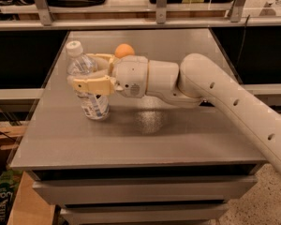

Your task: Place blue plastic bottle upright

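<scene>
As the gripper [79, 70] opens round its middle, the blue plastic bottle [94, 102] stands on the left part of the grey surface [178, 139]. Its bottom is down on the surface and its white cap [74, 47] is at the top. The bottle leans a little, with the cap tipped toward the left. It is not quite straight. You can see through the bottle, and the label [97, 110] with a dark band sits low on it, under the jaws. The 2 jaws are opening around the bottle, 1 in front of it and 1 behind it. They are pale yellow and stick out to the left from the round white wrist [131, 76]. The front jaw crosses the bottle just above the label. The white arm [225, 97] comes in from the right side and reaches across the surface. It is thick and has small dark holes along it. Just behind the gripper there is 1 orange ball [124, 49] on the surface. Only its top shows over the wrist. I cannot tell if the ball touches the gripper.
</scene>
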{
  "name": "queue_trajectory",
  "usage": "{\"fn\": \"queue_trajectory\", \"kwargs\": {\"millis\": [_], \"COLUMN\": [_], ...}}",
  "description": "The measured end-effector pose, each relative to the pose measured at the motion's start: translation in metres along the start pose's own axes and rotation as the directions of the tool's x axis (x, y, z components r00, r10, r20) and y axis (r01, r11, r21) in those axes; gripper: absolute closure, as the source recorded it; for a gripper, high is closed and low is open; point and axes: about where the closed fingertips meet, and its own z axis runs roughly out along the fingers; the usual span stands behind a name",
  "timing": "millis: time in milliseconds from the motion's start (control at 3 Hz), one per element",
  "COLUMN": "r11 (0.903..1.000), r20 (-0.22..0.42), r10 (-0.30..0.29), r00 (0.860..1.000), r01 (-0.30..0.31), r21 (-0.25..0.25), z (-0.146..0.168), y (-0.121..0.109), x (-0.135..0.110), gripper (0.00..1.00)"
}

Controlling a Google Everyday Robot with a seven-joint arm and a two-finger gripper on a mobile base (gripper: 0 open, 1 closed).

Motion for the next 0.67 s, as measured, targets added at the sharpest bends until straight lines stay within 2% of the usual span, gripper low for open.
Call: {"fn": "queue_trajectory", "kwargs": {"millis": [667], "r11": [1.0], "r20": [0.006], "r10": [0.004], "r00": [1.0], "r01": [-0.004], "r21": [-0.006], "z": [-0.0002], "y": [-0.001], "x": [0.0006], "gripper": [0.13]}}
